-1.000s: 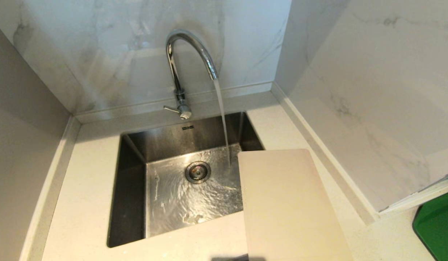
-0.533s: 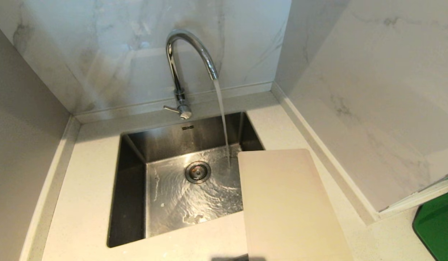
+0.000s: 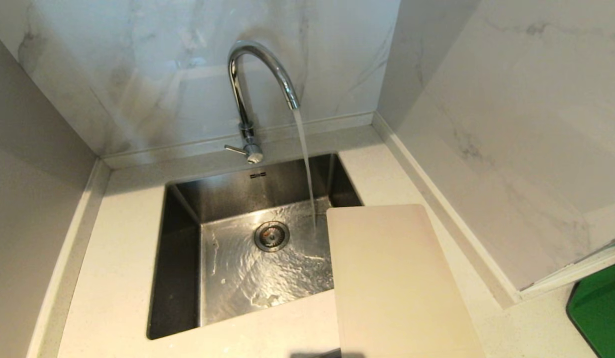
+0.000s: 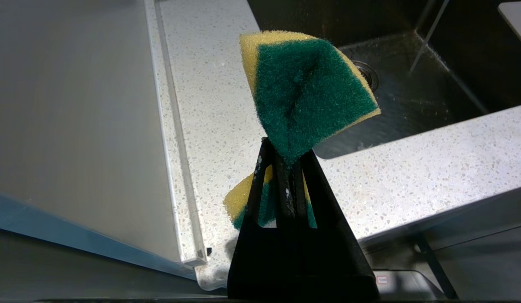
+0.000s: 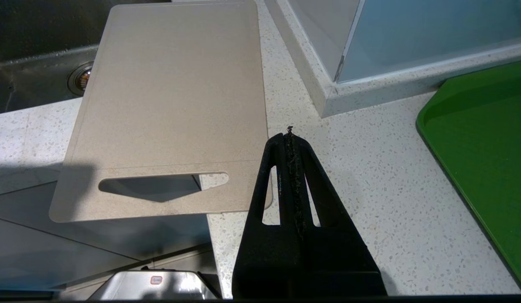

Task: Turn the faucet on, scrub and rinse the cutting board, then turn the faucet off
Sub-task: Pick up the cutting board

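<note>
The chrome faucet (image 3: pixel 247 94) stands behind the steel sink (image 3: pixel 180 258) with water streaming from its spout onto the sink floor. The cream cutting board (image 3: pixel 394 283) lies flat on the counter to the sink's right, one edge overhanging the basin. Its slot-handle end (image 5: pixel 163 185) juts past the counter's front edge. My left gripper (image 4: pixel 285 151) is shut on a green-and-yellow sponge (image 4: pixel 306 88), held above the counter left of the sink. Beside the board's handle end, my right gripper (image 5: pixel 290 134) is shut and empty. Neither gripper shows in the head view.
White speckled counter (image 3: pixel 118 278) surrounds the sink, boxed in by marble walls at the back and right and a plain grey panel at the left. A green tray (image 3: pixel 603 313) lies at the far right on the counter. A drain (image 3: pixel 271 235) sits in the sink floor.
</note>
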